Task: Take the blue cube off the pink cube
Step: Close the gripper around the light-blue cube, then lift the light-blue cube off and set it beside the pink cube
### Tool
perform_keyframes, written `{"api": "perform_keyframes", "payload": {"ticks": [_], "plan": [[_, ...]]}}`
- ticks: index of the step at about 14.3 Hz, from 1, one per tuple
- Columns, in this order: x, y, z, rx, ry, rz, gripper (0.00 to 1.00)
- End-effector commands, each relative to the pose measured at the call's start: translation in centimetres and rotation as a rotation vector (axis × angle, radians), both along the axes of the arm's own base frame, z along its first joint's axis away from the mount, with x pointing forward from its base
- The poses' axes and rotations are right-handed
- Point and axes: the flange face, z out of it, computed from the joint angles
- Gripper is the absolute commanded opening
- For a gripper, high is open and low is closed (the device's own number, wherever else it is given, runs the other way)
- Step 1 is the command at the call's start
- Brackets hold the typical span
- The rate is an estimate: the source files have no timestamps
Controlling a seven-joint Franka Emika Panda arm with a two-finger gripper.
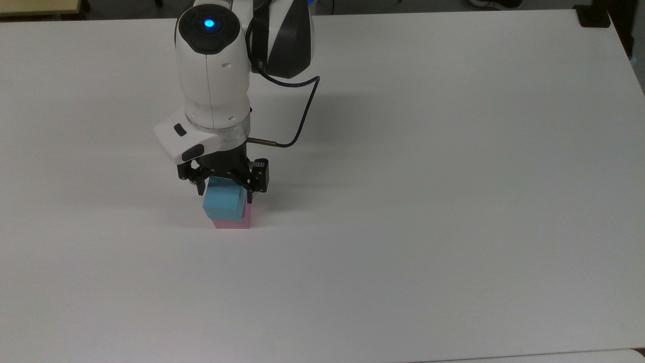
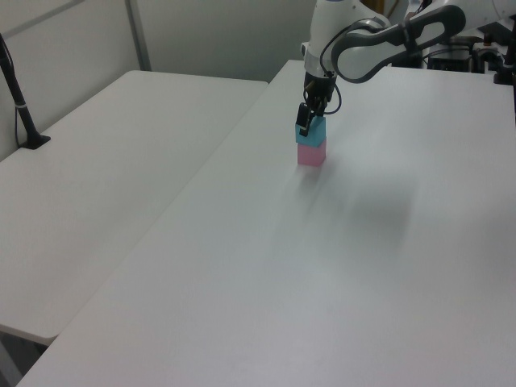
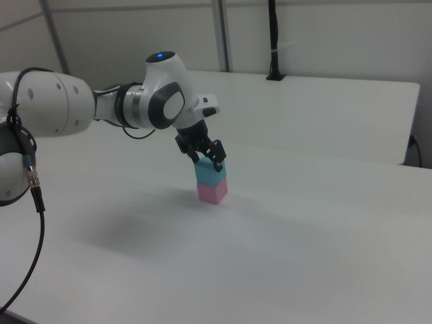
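The blue cube [image 1: 224, 202] sits on top of the pink cube [image 1: 233, 222], and the pair stands on a white table [image 1: 428, 201], left of centre in the top view. The blue cube is turned a little against the pink one, so a strip of pink shows along its right side in the top view. The gripper [image 1: 225, 187] hangs straight down over the stack with its black fingers spread apart, one on each side of the blue cube's upper part; the fingers [image 1: 250, 191] straddle the cube, and whether they touch its faces cannot be told. In the right view the gripper [image 3: 208, 160] meets the top of the blue cube [image 3: 210, 173], with the pink cube [image 3: 212, 191] below it resting on the table [image 3: 324, 223]. In the left view the gripper [image 2: 307, 125] covers the far upper corner of the blue cube [image 2: 312, 135], which sits squarely over the pink cube [image 2: 310, 154]. A black cable [image 1: 297, 118] loops from the white arm [image 1: 214, 75] to the wrist above the gripper.
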Motion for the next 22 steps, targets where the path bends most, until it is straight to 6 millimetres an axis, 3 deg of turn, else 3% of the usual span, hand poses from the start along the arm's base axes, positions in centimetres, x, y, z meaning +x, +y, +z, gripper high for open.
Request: {"api": "perform_keyframes", "payload": {"ticks": [1, 2, 3, 4, 5, 7, 10, 11, 12, 14, 15, 17, 19, 21, 22], "plan": [[0.3, -0.1, 0.5, -0.011, -0.022, -0.015, 0.29], [0.2, -0.1, 1.0, -0.011, -0.028, -0.015, 0.16], [0.1, -0.1, 1.4, -0.009, -0.030, -0.016, 0.14], [-0.1, 1.2, 2.8, -0.003, -0.043, -0.003, 0.14], [-0.2, 2.6, 3.0, -0.001, -0.040, 0.012, 0.15], [-0.6, 7.2, 2.2, 0.005, -0.003, 0.052, 0.18], [-0.9, 11.2, 1.6, 0.027, -0.007, 0.024, 0.20], [-1.0, 13.6, 0.2, 0.029, 0.010, 0.037, 0.22], [-1.1, 14.8, -0.6, 0.023, 0.018, 0.054, 0.26], [-0.9, 16.4, -3.5, 0.021, 0.033, 0.069, 0.49], [-0.9, 17.3, -4.0, 0.024, 0.023, 0.074, 0.57], [-0.9, 17.8, -5.1, 0.025, 0.026, 0.078, 0.62], [-0.8, 17.7, -4.0, 0.040, 0.016, 0.068, 0.77], [-1.2, 17.4, -0.2, 0.052, -0.017, 0.053, 1.00], [-1.7, 17.2, 1.1, 0.047, 0.000, 0.046, 1.00]]}}
